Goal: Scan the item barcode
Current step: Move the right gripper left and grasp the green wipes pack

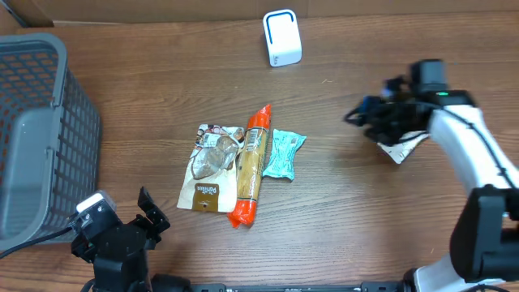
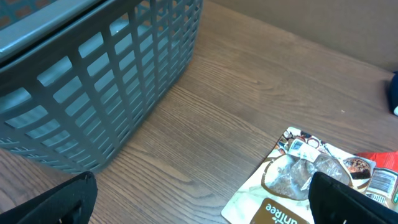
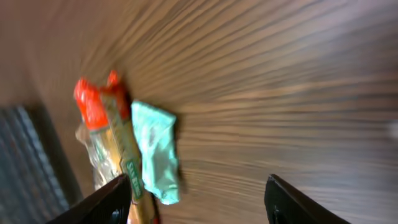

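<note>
Black left gripper (image 2: 202, 199) jaws wide, empty, right gripper (image 3: 199, 200) parted, holding nothing

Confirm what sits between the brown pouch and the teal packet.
The orange-ended tube pack lies between brown pouch and teal packet, seen in the overhead view.

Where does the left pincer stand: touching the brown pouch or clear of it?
Apart. The overhead view shows bare table between the open left pincer and the brown pouch.

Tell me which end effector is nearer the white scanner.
Right. The right end effector is to the right of the white scanner, somewhat nearer the robot; the left end effector sits much farther away at the front-left, beside the basket.
</note>
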You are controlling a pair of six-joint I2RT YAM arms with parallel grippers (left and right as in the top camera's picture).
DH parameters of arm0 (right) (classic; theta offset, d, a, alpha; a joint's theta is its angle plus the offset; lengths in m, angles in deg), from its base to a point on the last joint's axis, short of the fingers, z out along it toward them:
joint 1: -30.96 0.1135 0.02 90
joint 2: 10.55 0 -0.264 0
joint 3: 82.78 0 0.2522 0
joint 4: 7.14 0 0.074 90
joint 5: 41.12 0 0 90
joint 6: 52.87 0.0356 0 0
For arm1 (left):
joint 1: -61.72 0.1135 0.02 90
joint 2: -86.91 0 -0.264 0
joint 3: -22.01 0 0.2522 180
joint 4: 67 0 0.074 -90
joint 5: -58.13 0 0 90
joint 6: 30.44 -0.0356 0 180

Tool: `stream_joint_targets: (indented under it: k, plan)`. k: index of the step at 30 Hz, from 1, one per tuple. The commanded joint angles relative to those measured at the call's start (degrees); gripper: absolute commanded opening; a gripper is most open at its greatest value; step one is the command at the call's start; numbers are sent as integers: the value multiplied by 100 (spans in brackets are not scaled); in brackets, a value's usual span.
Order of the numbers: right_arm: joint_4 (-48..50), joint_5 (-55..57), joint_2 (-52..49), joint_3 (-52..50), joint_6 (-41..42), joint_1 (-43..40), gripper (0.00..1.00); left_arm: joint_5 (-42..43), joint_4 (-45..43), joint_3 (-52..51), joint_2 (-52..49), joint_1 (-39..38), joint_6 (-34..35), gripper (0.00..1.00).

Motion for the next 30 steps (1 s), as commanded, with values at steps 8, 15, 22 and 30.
stream_joint_targets:
  k: [8,15,22,30]
  plan:
    - [599,509,-785,63,835,2000,44,-96,0,-13,15,-24,79,99]
    - [535,942,-1019,61,1023,2505,44,-96,0,-13,15,-24,79,99]
    - [481,1204,-1110,-166,1370,2614,44,-98,2,-13,15,-24,79,100]
    - [730,1217,-1113,-374,1635,2618,24,-98,2,-13,15,-24,79,100]
